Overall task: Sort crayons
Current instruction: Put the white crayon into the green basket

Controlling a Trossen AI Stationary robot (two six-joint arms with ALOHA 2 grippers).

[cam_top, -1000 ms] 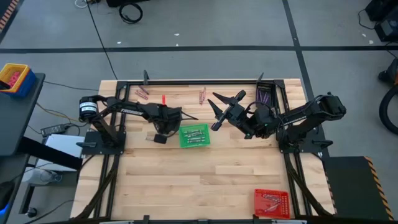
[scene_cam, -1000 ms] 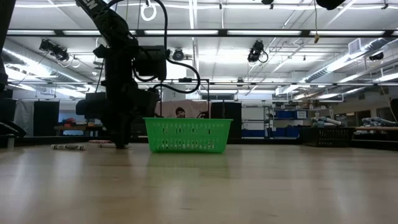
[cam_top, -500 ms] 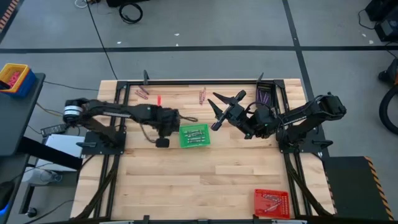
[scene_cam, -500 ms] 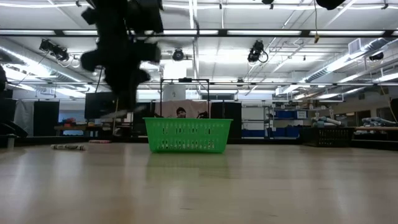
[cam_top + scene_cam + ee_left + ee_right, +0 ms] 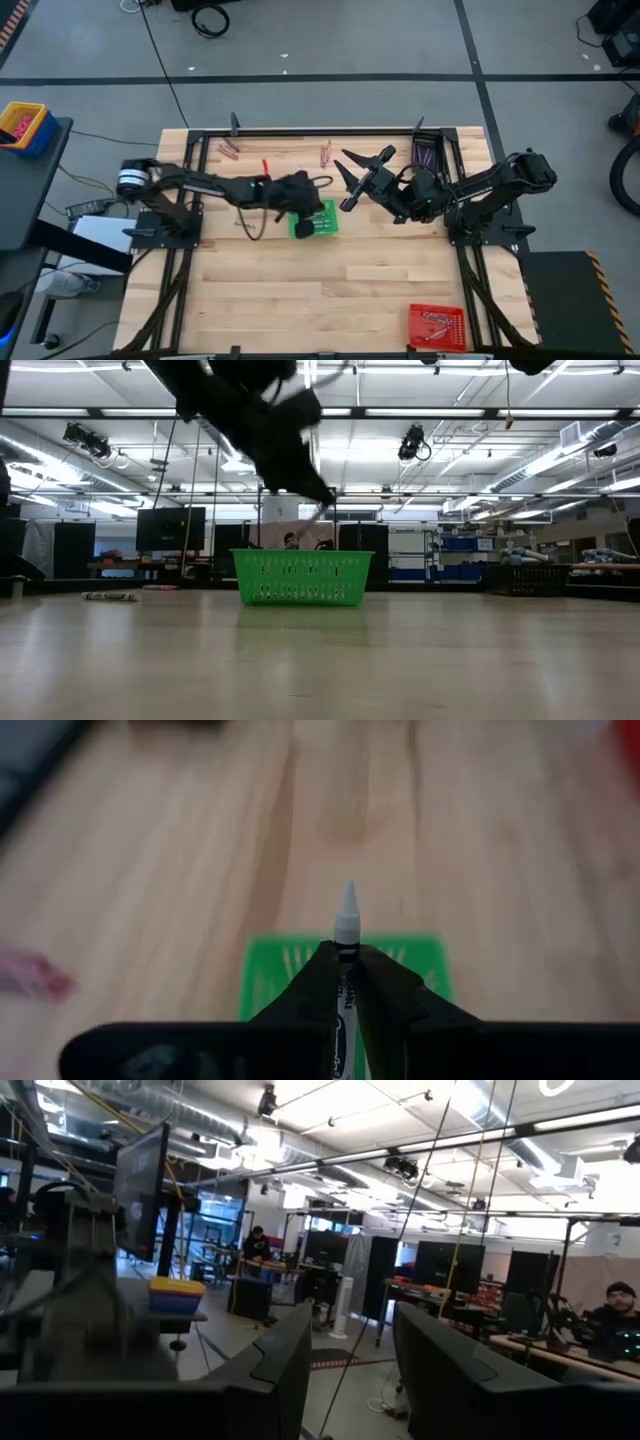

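Right now the left gripper (image 5: 345, 982) is clamped on a pale grey-lilac crayon (image 5: 345, 920), its pointed tip standing out past the dark fingers (image 5: 390, 990), and it hangs above the green mesh plastic tray (image 5: 322, 213) near the middle of the pale wooden bench (image 5: 300, 300). From the low camera the arm hangs over that tray's wall (image 5: 300, 578), clear of it. My reading is that the step in hand is the drop: carrying one crayon to the tray that takes its colour. The next move calls for lowering a little over the tray's inside and parting the fingers so the stick falls flat among the ones already there (it could bounce off the rim if let go too high).

The right gripper (image 5: 362, 165) waits raised near the bench's back edge, fingers part open, holding nothing.

Loose reddish-pink crayons (image 5: 229, 150) lie near the back left corner, another small pinkish cluster (image 5: 325, 154) sits by the back edge, and purple crayons (image 5: 425, 152) lie at the back right. A red square tray (image 5: 436, 325) stands at the front right corner with sticks in it.

Beyond the bench is a large workshop hall with ceiling strip lights, monitors and desks; a person (image 5: 620, 1315) sits far off.
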